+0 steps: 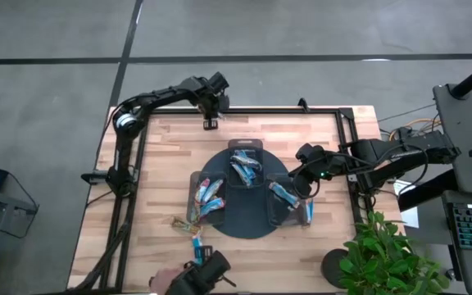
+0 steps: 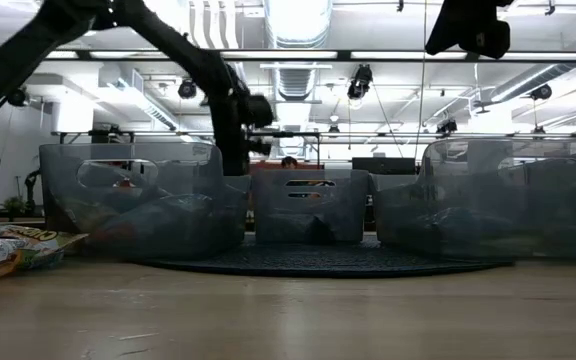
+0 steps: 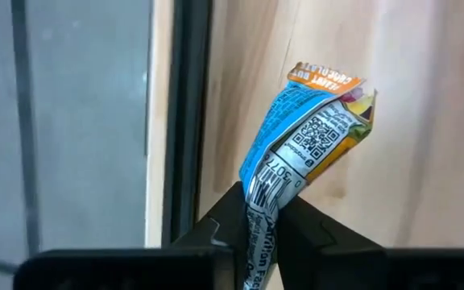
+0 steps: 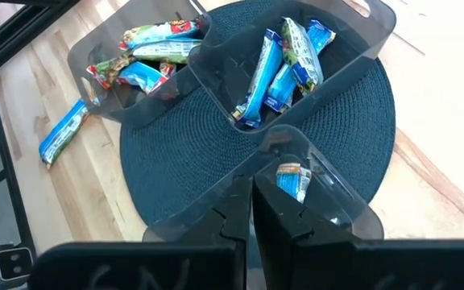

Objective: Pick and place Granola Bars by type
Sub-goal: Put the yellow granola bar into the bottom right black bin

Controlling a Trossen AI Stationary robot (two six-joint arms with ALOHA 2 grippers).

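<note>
My left gripper (image 1: 210, 121) is at the table's far edge, shut on a light blue granola bar (image 3: 308, 133) with an orange end. Other granola bars lie in three clear bins on a dark round mat (image 1: 244, 223): a left bin (image 1: 193, 190), a far bin (image 1: 244, 146) and a right bin (image 1: 295, 215). Two loose bars (image 1: 188, 229) lie on the wood near the left bin. My right gripper (image 4: 250, 211) hovers shut above the right bin (image 4: 341, 201), touching nothing. My left gripper pinches one end of the bar's wrapper (image 3: 263, 189) between its two fingers, coming steeply from above. The rest of the bar sticks out past the fingertips, bent and crumpled, over the wood by the far rail. Whether its free end (image 3: 329, 80) touches the table, I cannot tell.
A black frame rail (image 1: 277, 111) runs along the far edge beside my left gripper. A person's hand (image 1: 164, 281) with a dark object shows at the near edge. A potted plant (image 1: 388, 254) stands off the near right corner. Bare wood lies on the far left and far right.
</note>
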